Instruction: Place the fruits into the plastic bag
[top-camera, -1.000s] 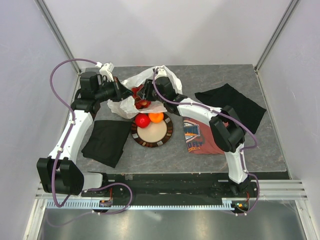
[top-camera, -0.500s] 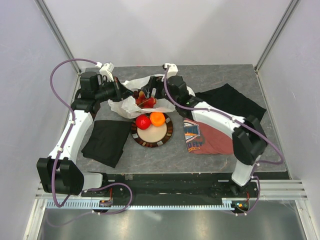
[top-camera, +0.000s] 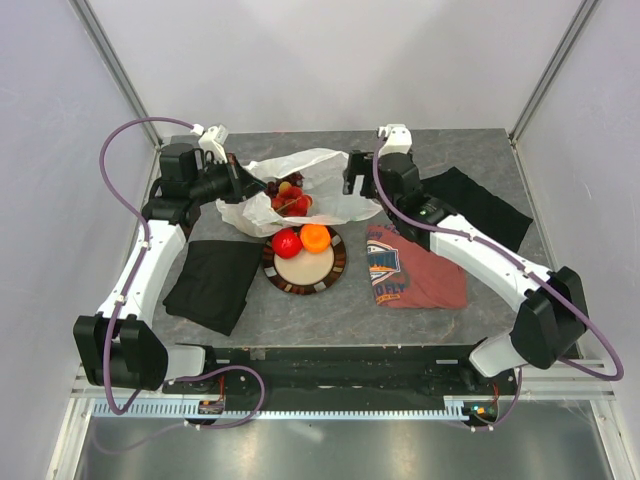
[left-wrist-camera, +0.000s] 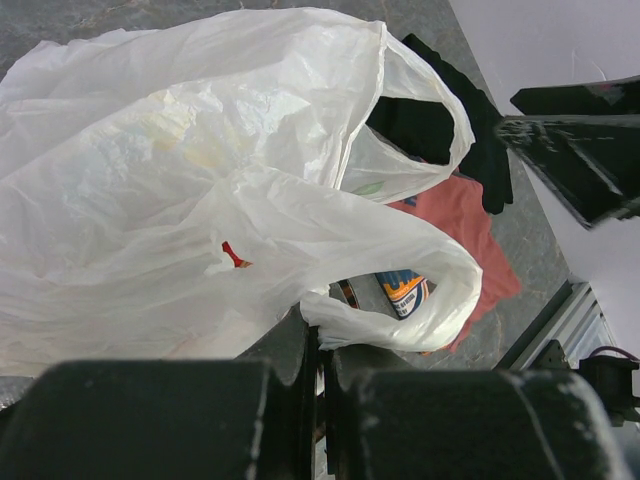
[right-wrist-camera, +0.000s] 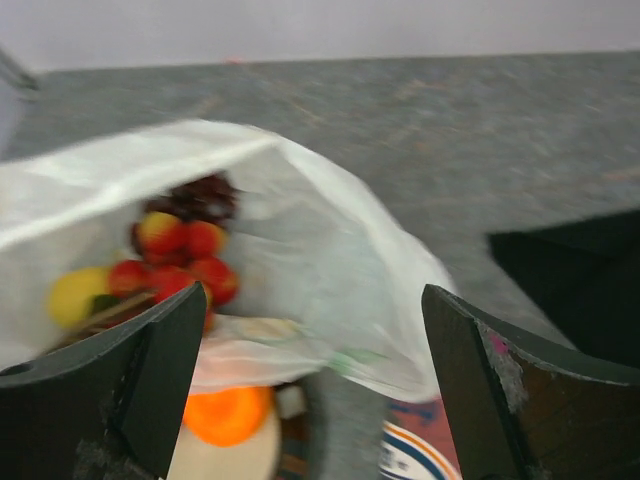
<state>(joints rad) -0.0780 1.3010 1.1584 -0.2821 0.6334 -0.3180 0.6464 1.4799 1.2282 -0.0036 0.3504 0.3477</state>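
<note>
**Right arm being drawn back from the bag, two fruits left outside**

Compared with a second ago, the right arm is being swung out of the mouth of the thin translucent white plastic bag (top-camera: 330, 190) and off toward the right side of the grey stone-patterned table (top-camera: 500, 150), so the bag's contents are no longer being hidden from above. The right tool (top-camera: 350, 176) is being carried just beside the bag's right edge, with its jaws spread wide and nothing between them. The left tool (left-wrist-camera: 320, 345) is being kept fully closed on a handle loop of the bag, and the mouth is being held open toward the right arm.

The bag is lying at the back-middle of the table, between the two tools. A dark purple grape bunch (right-wrist-camera: 200, 193), a yellow lemon (right-wrist-camera: 75, 295) and several small red-yellow fruits (right-wrist-camera: 180, 262) are being held inside it. A round red apple (top-camera: 286, 242) and a round orange fruit (top-camera: 315, 237) are sitting side by side outside it. They are resting on the far edge of the round beige plate with a dark patterned rim (top-camera: 300, 288), just in front of the bag.

The task is being judged as well past halfway. Only the apple and the orange fruit are left to be picked up and dropped in.
</note>
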